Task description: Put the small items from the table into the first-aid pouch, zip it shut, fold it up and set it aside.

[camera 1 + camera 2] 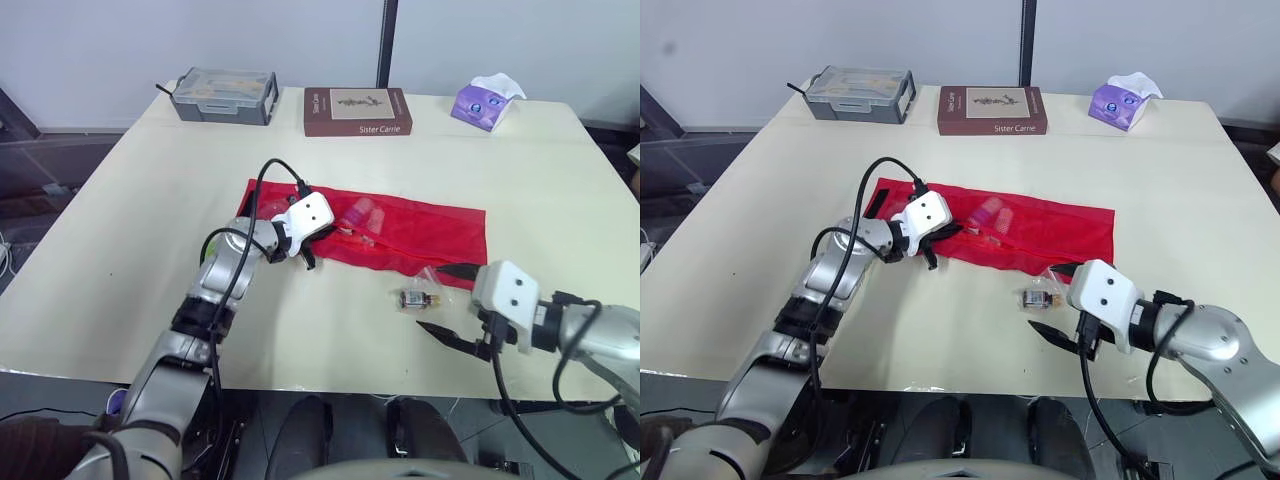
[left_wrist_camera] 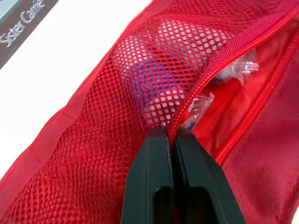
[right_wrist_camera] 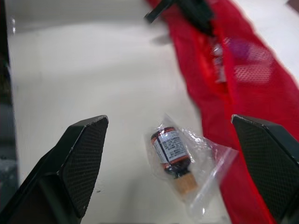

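A bagged vial (image 3: 170,151) lies on the bench (image 1: 130,250) just beside the red pouch (image 1: 420,235), in front of the spread right hand (image 1: 428,296), which should grip glass, not loose plastic, while the left hand (image 2: 174,135) pinches the zipper edge (image 2: 219,65).

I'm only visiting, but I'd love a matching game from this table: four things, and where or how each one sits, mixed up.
Things:
1. small brown bottle in a clear plastic bag
2. red mesh pouch
3. brown book titled Sister Carrie
4. purple tissue pack

Places or states:
A. far right part of the cream table
B. pinched at its zipper edge by the shut left gripper
C. at the far edge, beside the grey plastic box
D. lying loose just ahead of the open right gripper

Pairs: 1-D, 2-B, 3-C, 4-A
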